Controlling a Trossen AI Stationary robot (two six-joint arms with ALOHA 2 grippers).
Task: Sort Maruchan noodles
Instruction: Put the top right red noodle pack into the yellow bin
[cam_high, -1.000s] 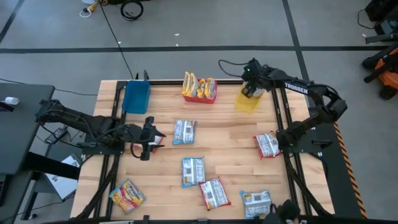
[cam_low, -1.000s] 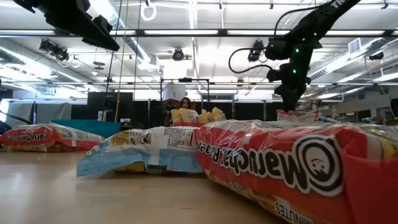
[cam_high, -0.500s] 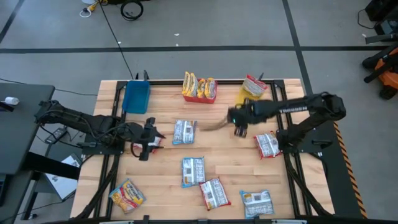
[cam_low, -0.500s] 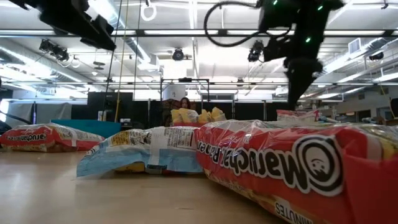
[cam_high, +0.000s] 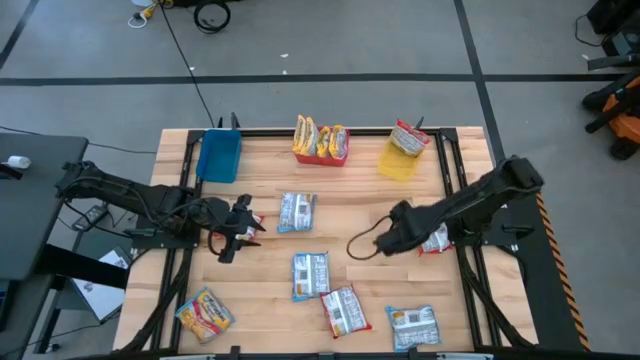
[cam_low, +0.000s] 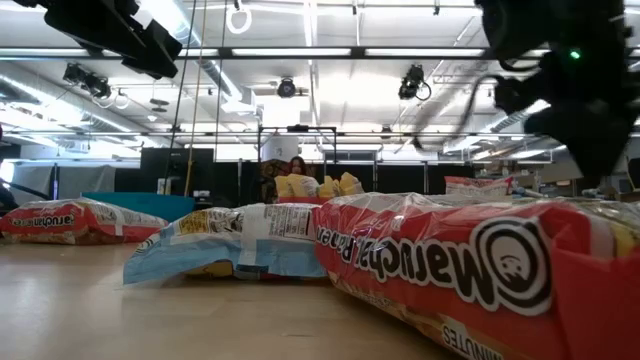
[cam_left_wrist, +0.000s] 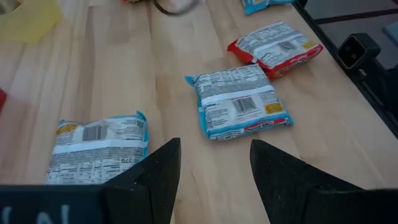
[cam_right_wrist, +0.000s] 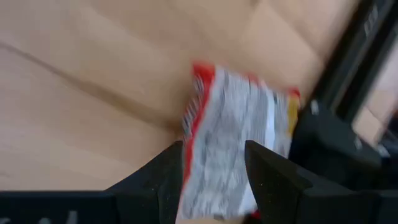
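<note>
The left gripper (cam_high: 243, 222) hovers over the table's (cam_high: 360, 205) left side, fingers apart and empty, beside a blue packet (cam_high: 297, 211); other packets lie loose mid-table; the right gripper (cam_high: 392, 238) hangs with parted, empty fingers just beside a red packet (cam_high: 433, 237) near the right edge.

The nearest red noodle packet (cam_low: 480, 270) reads "Maruchan" upside down; "MINUTES" runs along its edge.
</note>
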